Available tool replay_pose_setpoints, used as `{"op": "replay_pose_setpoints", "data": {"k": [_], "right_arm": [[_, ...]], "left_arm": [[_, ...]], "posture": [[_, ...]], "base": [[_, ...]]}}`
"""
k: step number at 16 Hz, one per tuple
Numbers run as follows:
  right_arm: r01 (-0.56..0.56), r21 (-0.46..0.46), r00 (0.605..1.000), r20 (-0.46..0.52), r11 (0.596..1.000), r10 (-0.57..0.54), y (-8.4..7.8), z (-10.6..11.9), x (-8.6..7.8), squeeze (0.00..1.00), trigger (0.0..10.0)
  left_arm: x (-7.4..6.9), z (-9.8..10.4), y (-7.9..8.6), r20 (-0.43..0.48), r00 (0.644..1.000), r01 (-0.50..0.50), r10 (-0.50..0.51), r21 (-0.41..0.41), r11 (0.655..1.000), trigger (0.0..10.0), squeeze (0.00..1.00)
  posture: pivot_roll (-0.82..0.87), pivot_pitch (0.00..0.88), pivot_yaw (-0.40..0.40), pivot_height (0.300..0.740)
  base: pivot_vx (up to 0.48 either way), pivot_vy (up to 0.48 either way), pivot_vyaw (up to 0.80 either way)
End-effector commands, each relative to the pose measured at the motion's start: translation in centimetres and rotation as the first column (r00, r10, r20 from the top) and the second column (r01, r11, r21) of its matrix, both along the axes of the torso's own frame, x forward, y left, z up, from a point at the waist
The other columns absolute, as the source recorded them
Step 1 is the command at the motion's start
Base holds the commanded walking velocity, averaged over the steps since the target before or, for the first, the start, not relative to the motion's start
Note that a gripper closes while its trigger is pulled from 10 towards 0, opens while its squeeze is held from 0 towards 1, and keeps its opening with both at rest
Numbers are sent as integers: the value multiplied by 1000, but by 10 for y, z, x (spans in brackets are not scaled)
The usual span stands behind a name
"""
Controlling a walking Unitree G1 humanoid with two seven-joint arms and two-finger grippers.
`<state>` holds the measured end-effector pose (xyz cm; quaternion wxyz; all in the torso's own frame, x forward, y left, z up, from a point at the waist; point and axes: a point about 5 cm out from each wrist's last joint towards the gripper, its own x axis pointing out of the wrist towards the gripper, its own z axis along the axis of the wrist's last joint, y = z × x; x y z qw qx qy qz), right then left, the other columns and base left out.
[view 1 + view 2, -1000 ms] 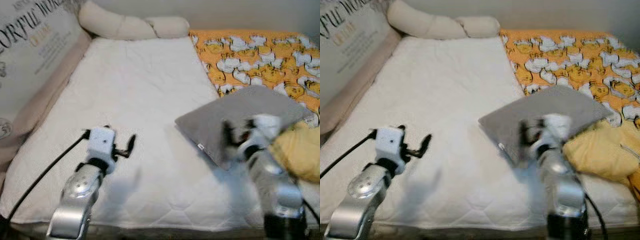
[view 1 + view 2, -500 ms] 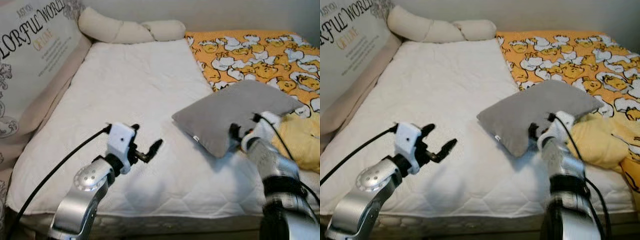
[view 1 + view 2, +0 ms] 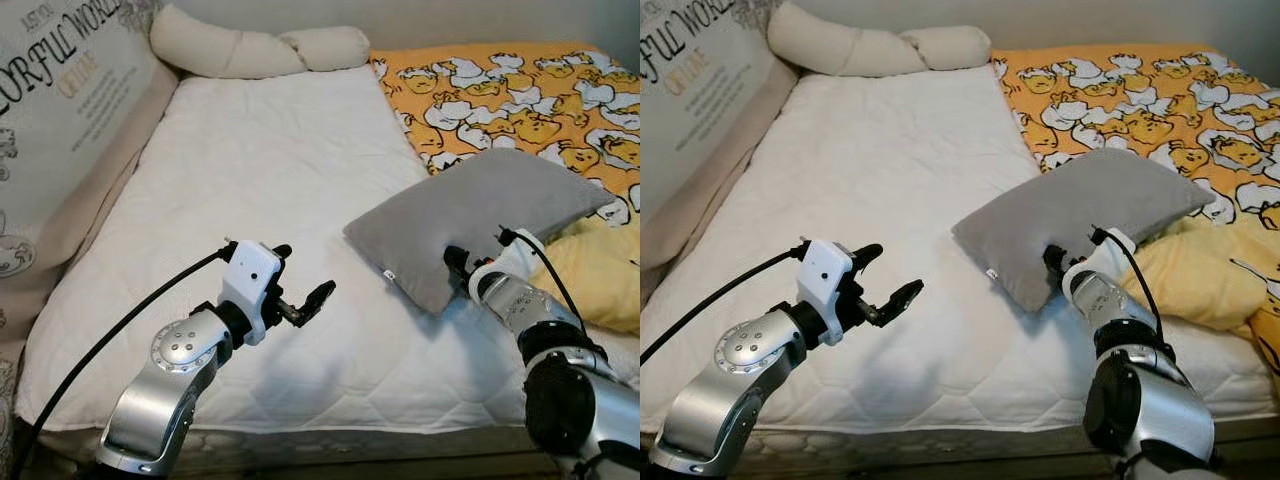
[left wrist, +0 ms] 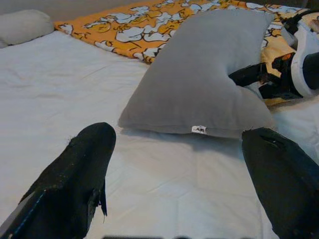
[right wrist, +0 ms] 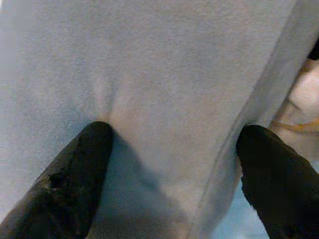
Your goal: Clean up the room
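Note:
A grey pillow (image 3: 480, 205) lies tilted on the white mattress (image 3: 270, 160), its far end resting on a yellow blanket (image 3: 600, 285). My right gripper (image 3: 455, 262) is at the pillow's near edge. In the right wrist view its fingers (image 5: 79, 174) stand wide apart, open, pressed against the grey fabric (image 5: 174, 74) with the pillow's seam between them. My left gripper (image 3: 305, 272) hovers open over the mattress, left of the pillow and apart from it, with nothing between its fingers (image 4: 84, 164). It points at the pillow's tagged corner (image 4: 199, 129).
A cream knotted bolster (image 3: 250, 50) lies at the head of the bed. An orange duck-print cover (image 3: 520, 90) spreads over the far right. A printed cushion (image 3: 60, 110) lines the left side. The mattress front edge (image 3: 330, 420) is close to me.
The view has shifted and sharpened. My left gripper has moved right, towards the pillow. My right gripper has gone down until its fingers sit against the pillow's near edge.

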<state>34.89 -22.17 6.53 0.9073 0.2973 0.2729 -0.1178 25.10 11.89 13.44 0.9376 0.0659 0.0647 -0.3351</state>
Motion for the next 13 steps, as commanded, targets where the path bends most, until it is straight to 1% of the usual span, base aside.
{"op": "replay_pose_setpoints", "data": {"k": [1,2,5,6,7,8,9,10,12,13], "right_arm": [[-28,-3,1000,-5,1000,28,7,0,2,0,0],[-59,-38,998,-1,998,59,9,1,3,0,0],[-42,3,999,33,999,42,12,5,7,0,0],[-51,-29,998,31,998,52,13,5,7,0,0],[-58,-38,998,10,998,59,14,3,6,0,0],[-58,-22,998,1,998,58,15,2,6,0,0],[-53,-27,999,7,998,53,14,2,6,0,0],[-52,-21,999,5,998,52,14,2,6,0,0],[-79,-52,997,-11,996,78,14,1,5,0,0],[-80,-52,997,-11,995,79,14,1,5,0,0]], "left_arm": [[-1,-2,3,-5,1000,-17,17,11,1000,10000,0],[-2,-2,2,-8,1000,-17,17,8,1000,10000,0],[-2,-3,2,-11,1000,-25,25,6,1000,10000,0],[0,-3,2,-17,999,-32,32,5,999,10000,0],[1,-4,3,-21,999,-34,34,6,999,10000,0],[2,-4,3,-23,999,-36,36,8,999,10000,0],[3,-6,4,-34,999,-40,41,30,999,10000,0],[3,-7,4,-37,998,-42,44,41,998,10000,0],[5,-10,7,-53,998,-42,45,57,997,10000,0],[6,-10,8,-60,997,-39,43,63,997,10000,0]], "posture": [[-66,0,31,740],[-66,0,32,740],[-68,0,35,740],[-73,0,38,740],[-74,0,39,740],[-75,0,40,740],[-75,0,39,740],[-78,0,40,740],[-79,0,41,740],[-83,0,44,740]], "base": [[0,0,0],[0,0,0],[0,0,0],[0,0,0],[0,0,0],[0,0,0],[0,0,0],[0,0,0],[0,0,0],[0,0,0]]}}
